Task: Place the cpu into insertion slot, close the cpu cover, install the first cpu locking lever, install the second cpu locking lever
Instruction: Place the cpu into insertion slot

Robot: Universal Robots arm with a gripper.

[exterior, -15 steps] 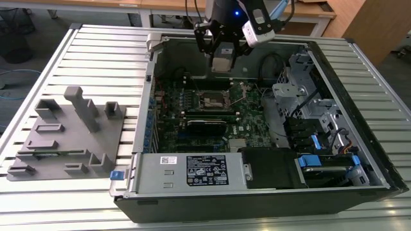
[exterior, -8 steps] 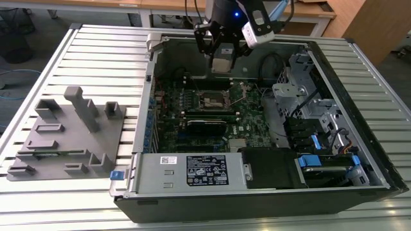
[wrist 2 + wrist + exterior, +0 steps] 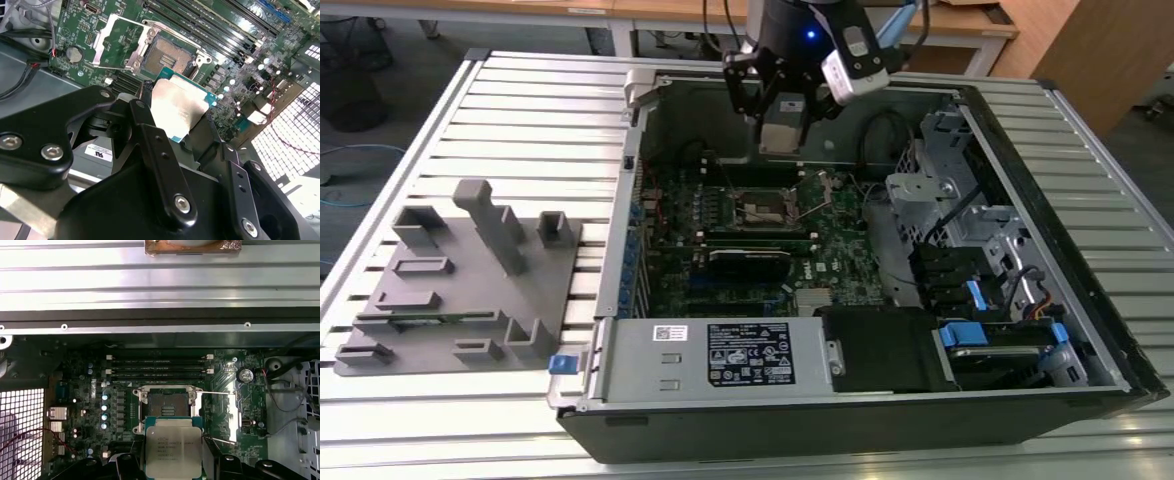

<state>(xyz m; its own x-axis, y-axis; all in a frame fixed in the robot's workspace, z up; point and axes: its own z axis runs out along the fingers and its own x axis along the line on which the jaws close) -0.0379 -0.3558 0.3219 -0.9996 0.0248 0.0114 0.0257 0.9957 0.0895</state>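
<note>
Black arm links came down from above into the open computer case (image 3: 854,437), and the gripper (image 3: 175,119) was clamped on the cpu (image 3: 172,450) at two opposite edges. Memory slots (image 3: 157,368) lay beyond the exposed insertion slot (image 3: 167,405). The cpu cover (image 3: 233,407) stood folded open beside the slot. The cpu hung above the board, near the slot, not seated

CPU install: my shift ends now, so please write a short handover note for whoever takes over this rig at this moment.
The gripper is shut on the cpu, holding it near the insertion slot, not in it.
The insertion slot is empty, its contacts exposed.
The cpu cover is swung open beside the slot.
The locking levers look released.
Done: cpu is in the grip.
Left: seat the cpu, close the cover, install both levers.
</note>
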